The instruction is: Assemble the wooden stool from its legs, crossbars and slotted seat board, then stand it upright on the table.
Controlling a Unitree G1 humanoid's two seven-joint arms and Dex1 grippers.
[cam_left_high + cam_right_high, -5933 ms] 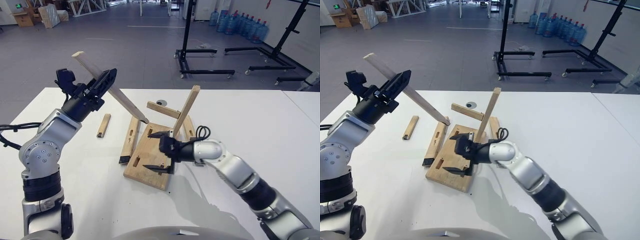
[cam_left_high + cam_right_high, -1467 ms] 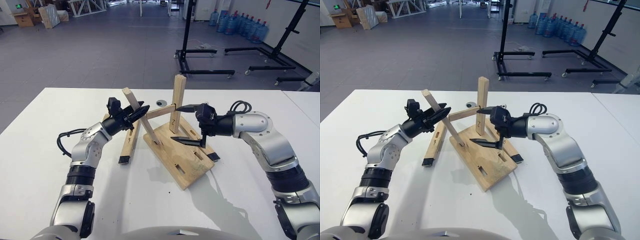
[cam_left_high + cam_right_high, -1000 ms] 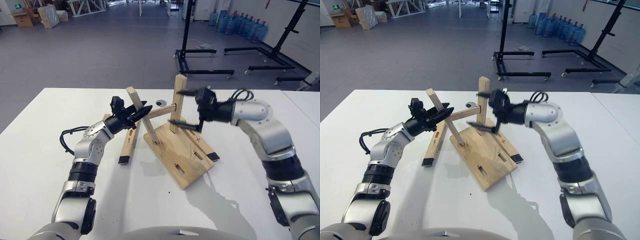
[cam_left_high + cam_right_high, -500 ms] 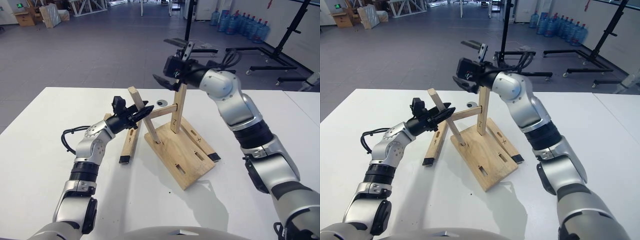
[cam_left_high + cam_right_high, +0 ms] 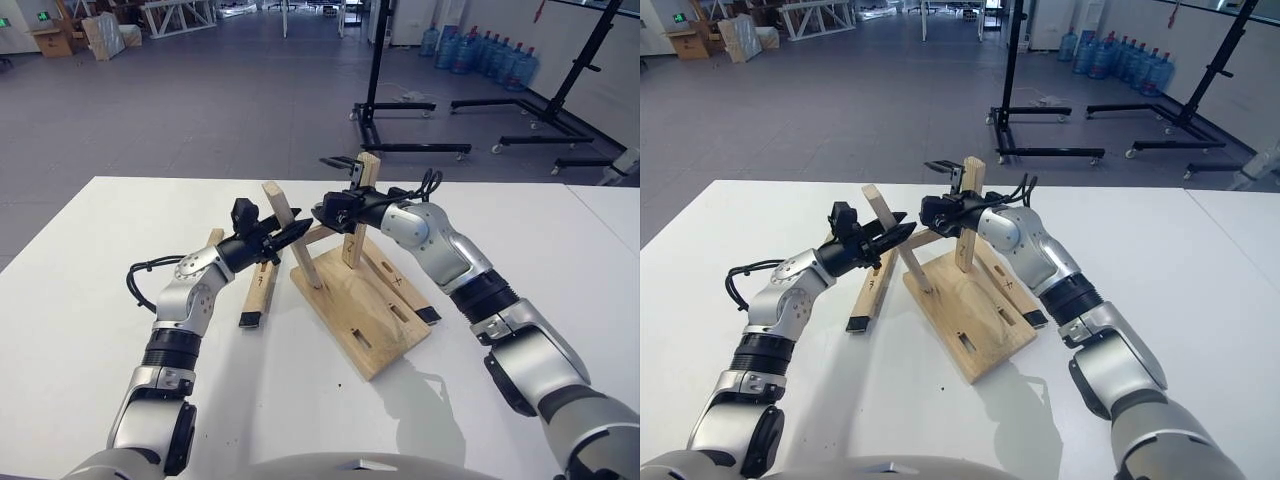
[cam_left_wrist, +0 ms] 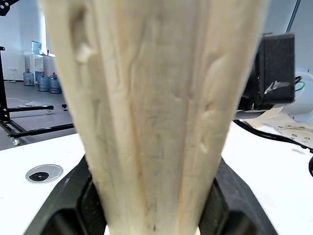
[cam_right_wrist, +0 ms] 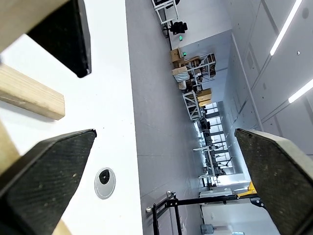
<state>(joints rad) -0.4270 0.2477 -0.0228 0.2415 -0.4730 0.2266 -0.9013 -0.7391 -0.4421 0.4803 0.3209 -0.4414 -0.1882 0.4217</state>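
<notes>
Beside our left end effector (image 5: 297, 229) gripping the tilted leg (image 5: 277, 205), our open right end effector (image 5: 335, 188) has dropped to the upright leg (image 5: 353, 245), probably to steady it.

The slotted seat board (image 5: 375, 325) is seen lying flat on the table (image 5: 90, 300). At its far end a leaning leg (image 5: 304, 262) is clasped by the left gripper (image 5: 292, 234), and an upright leg (image 5: 351, 245) is joined to it by a crossbar (image 5: 323, 233). The right gripper (image 5: 322, 187) is held spread wide above the board, by the upright leg's top. A loose leg (image 5: 258, 290) is laid left of the board.
</notes>
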